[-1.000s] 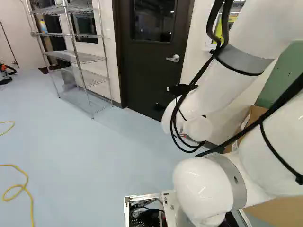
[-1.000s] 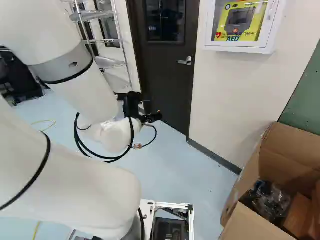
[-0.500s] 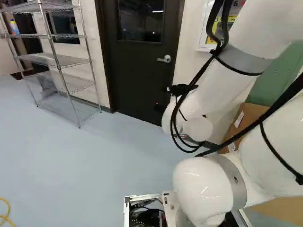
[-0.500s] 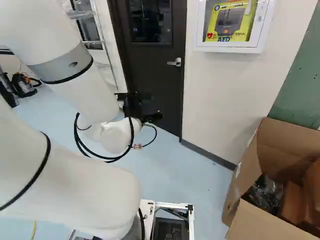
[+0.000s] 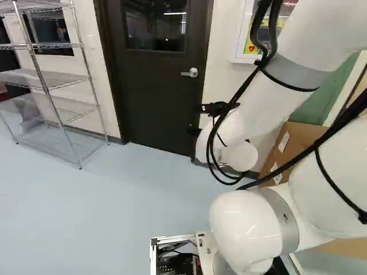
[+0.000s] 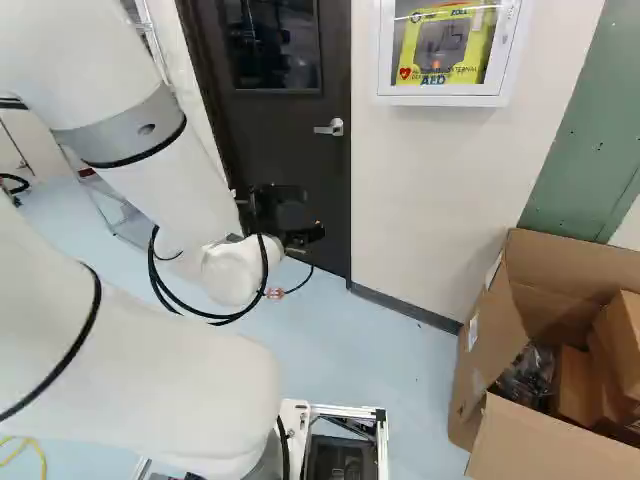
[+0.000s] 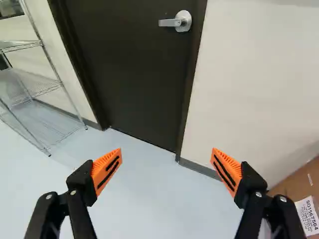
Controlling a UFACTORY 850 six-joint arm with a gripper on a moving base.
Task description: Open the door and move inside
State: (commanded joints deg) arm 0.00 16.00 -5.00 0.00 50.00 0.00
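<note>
Farthest to your gripper's [image 6: 288, 217] left, on the floor and behind it, you have a yellow cord [image 6: 40, 458]. Ahead and to the left of the hand stands a wire rack [image 5: 51, 79], its shelves against the pale wall [image 7: 259, 74] short of the doorway.

Straight ahead of the hand you face the dark door [image 7: 129, 74], closed in its frame, with a window [image 5: 155, 26] in its upper part. Its silver lever handle [image 7: 182, 21] is ahead of your fingers, roughly in line with the gap between them and well apart from both; the lever points to the hand's left. Your two fingers stand spread wide, with nothing between their orange pads [image 7: 107, 170].

Right of the door, the wall carries on, with a dark skirting strip [image 7: 199, 169] along its foot. Up and to the hand's right, a white cabinet [image 6: 440, 99] hangs on it, a yellow device [image 6: 478, 60] inside. Farther right is a green panel [image 6: 580, 150], and in front of that an open cardboard box [image 6: 540, 440] holding clear plastic [image 6: 530, 375] and smaller brown boxes [image 6: 625, 340].
</note>
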